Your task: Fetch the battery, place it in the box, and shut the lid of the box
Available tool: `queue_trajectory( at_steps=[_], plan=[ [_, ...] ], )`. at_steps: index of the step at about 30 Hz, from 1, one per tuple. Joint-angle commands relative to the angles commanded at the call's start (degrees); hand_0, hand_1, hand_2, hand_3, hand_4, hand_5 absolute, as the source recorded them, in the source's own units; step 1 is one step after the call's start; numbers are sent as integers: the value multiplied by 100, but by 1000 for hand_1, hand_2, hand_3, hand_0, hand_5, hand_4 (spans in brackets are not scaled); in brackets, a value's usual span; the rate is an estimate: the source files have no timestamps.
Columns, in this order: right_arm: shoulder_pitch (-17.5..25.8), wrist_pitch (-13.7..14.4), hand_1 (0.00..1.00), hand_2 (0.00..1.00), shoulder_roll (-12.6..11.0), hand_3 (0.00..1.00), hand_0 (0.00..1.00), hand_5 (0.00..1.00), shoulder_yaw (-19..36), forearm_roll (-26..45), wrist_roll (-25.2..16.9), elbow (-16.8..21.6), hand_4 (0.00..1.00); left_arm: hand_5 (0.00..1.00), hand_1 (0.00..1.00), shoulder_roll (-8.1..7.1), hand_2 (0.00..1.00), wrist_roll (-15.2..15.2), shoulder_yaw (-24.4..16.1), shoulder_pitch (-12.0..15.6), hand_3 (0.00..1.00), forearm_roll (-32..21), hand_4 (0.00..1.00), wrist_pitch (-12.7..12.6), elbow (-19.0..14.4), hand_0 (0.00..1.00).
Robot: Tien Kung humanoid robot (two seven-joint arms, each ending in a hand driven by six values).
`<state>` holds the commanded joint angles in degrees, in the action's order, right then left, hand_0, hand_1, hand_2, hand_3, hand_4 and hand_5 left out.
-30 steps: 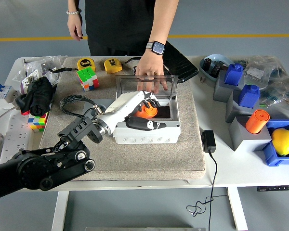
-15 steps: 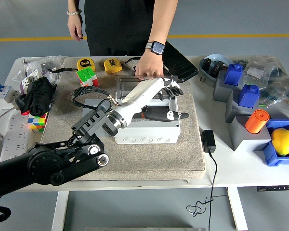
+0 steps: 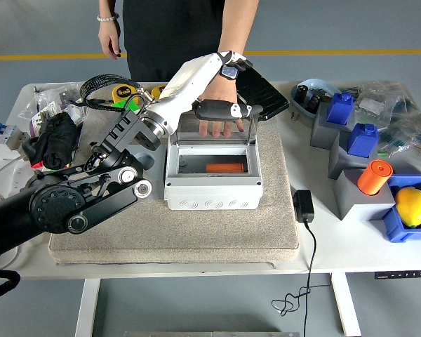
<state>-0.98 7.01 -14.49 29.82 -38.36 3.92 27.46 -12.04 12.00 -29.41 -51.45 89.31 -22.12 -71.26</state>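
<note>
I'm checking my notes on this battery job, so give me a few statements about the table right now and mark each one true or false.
1. The orange battery lies inside the box. True.
2. The clear lid is shut flat. False: it stands raised at the back.
3. The left hand grips the battery. False: it is up by the lid's top edge, holding nothing.
4. A person's hand rests behind the lid. True.
5. The lemon sits at the table's right side. True.

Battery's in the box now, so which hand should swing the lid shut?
Left. The left hand is already raised behind the upright clear lid of the box, where the orange battery lies. The right arm is out of view. A person's hand also rests at the lid.
</note>
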Motion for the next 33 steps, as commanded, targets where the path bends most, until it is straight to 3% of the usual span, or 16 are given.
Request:
queue_trajectory(
  at_steps=[4,5,7,10,11,16,17,21,22,23,33],
  plan=[
    [-13,-1,659,667,-1,571,618,446,0,6,2,9,936,614,835,5,802,540,90,-172,797,88,998,469,221,843],
    [-15,1,659,667,-1,570,619,446,1,9,-1,13,935,674,792,-8,756,661,91,-187,770,111,998,587,238,785],
    [-10,3,659,667,-2,570,619,446,13,6,-1,20,935,674,792,-53,756,812,80,-181,770,145,998,736,187,785],
    [0,1,659,667,0,570,619,446,14,17,2,10,935,674,792,-99,756,900,69,-163,770,166,998,829,88,785],
    [5,1,659,667,1,570,619,445,15,15,2,7,936,660,689,-116,668,921,60,-151,704,183,998,856,46,572],
    [10,0,659,667,1,570,619,445,12,14,3,8,936,660,689,-154,668,1189,75,-121,704,205,998,1172,-7,572],
    [6,1,659,667,-1,570,619,445,20,10,1,16,935,646,661,-165,651,1265,85,-116,688,201,998,1265,-18,505],
    [0,4,659,667,0,570,619,445,42,1,1,27,935,646,661,-220,651,1453,86,-87,688,191,998,1491,-126,505],
    [1,4,659,667,0,570,619,445,47,0,1,28,935,646,661,-236,651,1477,73,-75,688,181,998,1523,-166,505],
    [4,6,659,668,1,570,619,445,55,-1,1,29,935,620,633,-257,634,1491,55,-58,661,176,998,1544,-218,443],
    [31,-1,659,667,2,570,619,444,63,-12,7,15,935,655,628,-445,631,1628,-134,187,656,81,998,1642,-895,415]
  ],
)
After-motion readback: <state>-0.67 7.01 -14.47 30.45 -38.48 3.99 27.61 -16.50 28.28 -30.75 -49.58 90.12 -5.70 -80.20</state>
